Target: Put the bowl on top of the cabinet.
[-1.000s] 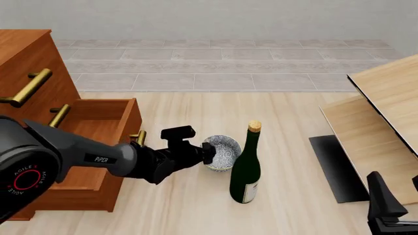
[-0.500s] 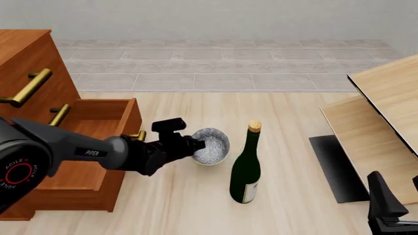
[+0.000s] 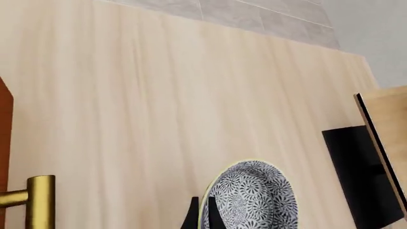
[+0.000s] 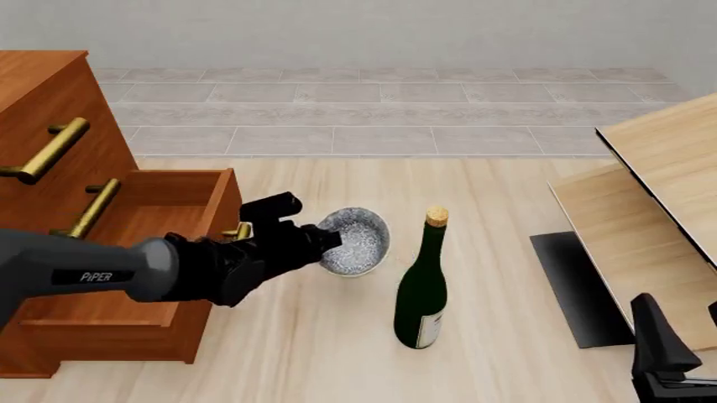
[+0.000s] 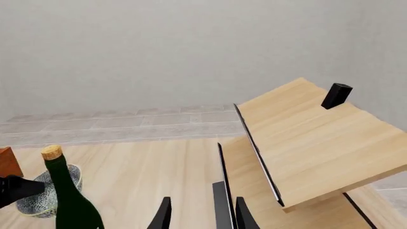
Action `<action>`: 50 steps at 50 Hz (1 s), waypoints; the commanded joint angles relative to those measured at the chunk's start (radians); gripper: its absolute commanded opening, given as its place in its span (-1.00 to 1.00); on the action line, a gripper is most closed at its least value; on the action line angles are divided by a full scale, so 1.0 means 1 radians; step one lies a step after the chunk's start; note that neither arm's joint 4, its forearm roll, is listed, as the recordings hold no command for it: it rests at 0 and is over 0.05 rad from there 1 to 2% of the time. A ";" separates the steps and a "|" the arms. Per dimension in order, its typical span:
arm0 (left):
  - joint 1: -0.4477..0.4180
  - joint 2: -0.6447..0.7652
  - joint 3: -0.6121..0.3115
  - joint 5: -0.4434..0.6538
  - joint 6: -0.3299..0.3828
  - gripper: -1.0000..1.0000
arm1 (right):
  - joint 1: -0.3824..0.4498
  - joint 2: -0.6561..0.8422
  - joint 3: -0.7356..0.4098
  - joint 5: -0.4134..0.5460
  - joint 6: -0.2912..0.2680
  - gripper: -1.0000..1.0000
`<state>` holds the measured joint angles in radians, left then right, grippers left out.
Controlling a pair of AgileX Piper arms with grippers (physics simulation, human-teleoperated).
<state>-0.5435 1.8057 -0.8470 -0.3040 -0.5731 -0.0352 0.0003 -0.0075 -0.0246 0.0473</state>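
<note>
The bowl [image 4: 358, 239], white with a dense blue-grey pattern, hangs tilted just above the pale wood surface, beside the open drawer. My left gripper [image 4: 326, 240] is shut on its rim on the cabinet side. In the left wrist view the two fingers [image 3: 191, 217] pinch the edge of the bowl [image 3: 252, 200]. The reddish-brown cabinet [image 4: 45, 109] with brass bar handles rises at the left, its top above the bowl. My right gripper [image 5: 203, 217] stands open and holds nothing, low at the right [image 4: 663, 361]. The bowl [image 5: 33, 201] also shows in the right wrist view, behind the bottle.
A dark green bottle [image 4: 422, 290] with a gold cap stands upright just right of the bowl. The cabinet's drawer [image 4: 168, 220] is pulled out toward the bowl. Pale wood panels [image 4: 661, 193] and a black mat [image 4: 577, 290] lie at the right.
The left arm has lifted the bowl and carried it left, away from the bottle and toward the open drawer. The right arm has not moved.
</note>
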 commanded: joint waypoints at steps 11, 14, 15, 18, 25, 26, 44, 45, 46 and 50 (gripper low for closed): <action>-0.011 -0.344 0.144 0.068 0.002 -1.00 | 0.004 0.000 0.001 -0.003 -0.006 1.00; -0.007 -0.392 0.158 0.082 0.014 -1.00 | 0.004 0.000 0.000 -0.003 -0.007 1.00; -0.012 -0.415 0.171 0.089 0.009 -1.00 | 0.004 0.000 -0.002 -0.001 -0.008 1.00; -0.014 -0.460 0.188 0.111 0.021 -1.00 | 0.005 0.000 -0.005 0.002 -0.008 1.00; -0.025 -0.592 0.203 0.188 0.031 -1.00 | 0.007 0.000 -0.001 -0.001 -0.010 1.00; -0.021 -0.602 0.197 0.208 0.030 -1.00 | 0.008 0.000 0.000 -0.001 -0.010 1.00; 0.045 -0.778 0.039 0.558 0.076 -1.00 | 0.008 0.000 -0.002 -0.002 -0.009 1.00; 0.045 -0.778 0.038 0.559 0.076 -1.00 | 0.008 0.000 -0.002 -0.002 -0.009 1.00; 0.045 -0.775 0.025 0.581 0.074 -1.00 | 0.007 0.000 -0.002 -0.002 -0.008 1.00; 0.071 -0.802 -0.018 0.651 0.039 -1.00 | 0.008 0.000 -0.003 -0.003 -0.006 1.00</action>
<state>-0.5193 1.0777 -0.7731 0.1804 -0.5259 -0.0274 0.0003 -0.0087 -0.0269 0.0388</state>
